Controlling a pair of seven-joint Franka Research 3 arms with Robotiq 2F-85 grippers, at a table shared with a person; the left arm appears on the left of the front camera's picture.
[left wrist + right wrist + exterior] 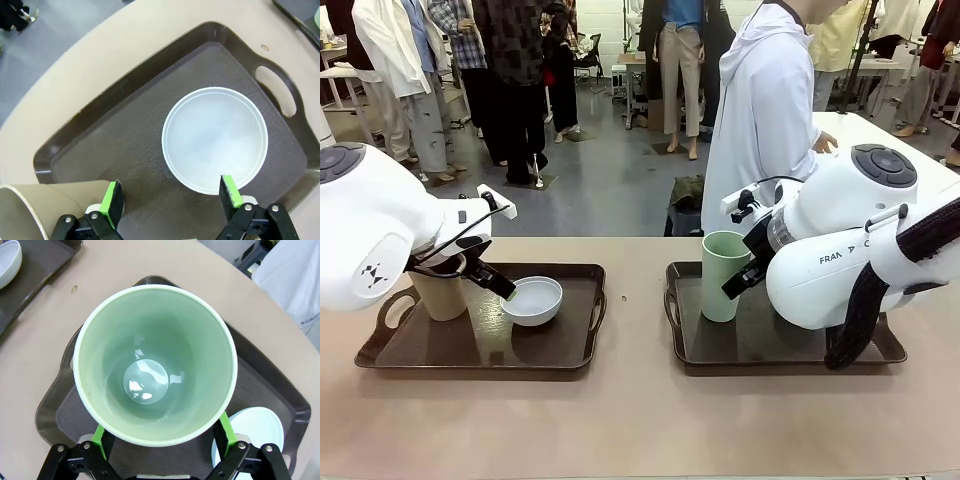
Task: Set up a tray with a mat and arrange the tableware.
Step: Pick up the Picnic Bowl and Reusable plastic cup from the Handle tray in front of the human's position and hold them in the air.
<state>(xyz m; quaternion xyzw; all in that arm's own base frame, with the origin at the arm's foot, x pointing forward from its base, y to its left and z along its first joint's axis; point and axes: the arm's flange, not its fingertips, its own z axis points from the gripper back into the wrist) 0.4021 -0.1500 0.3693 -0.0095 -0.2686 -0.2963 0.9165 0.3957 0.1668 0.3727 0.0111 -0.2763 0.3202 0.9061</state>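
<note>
1. Pale green cup sits right under the right wrist camera, upright, mouth up, empty. Its base is on the floor of the right tray, at that tray's left end.
2. Right gripper straddles the cup about halfway up, with the green pads spread wide on either side of the cup wall. Can't tell whether the pads touch it.
3. Light blue bowl is on the same tray, just beside the cup, partly behind one gripper finger in the right wrist view.
4. White bowl is upright and empty on the left tray, toward its right half.
5. Tan cup is upright at the left end of that tray, apart from the white bowl.
6. Left gripper has its fingers apart and holds nothing, low over the tray floor between the tan cup and the white bowl. One pad overlaps the bowl's near rim in the left wrist view and the other is next to the tan cup. Contact is unclear.
7. Both trays are dark brown with cut-out handles, side by side on the tan table with a gap between them.
8. Person in a white hooded top stands at the far side behind the right tray, with one hand on a white surface behind.
</note>
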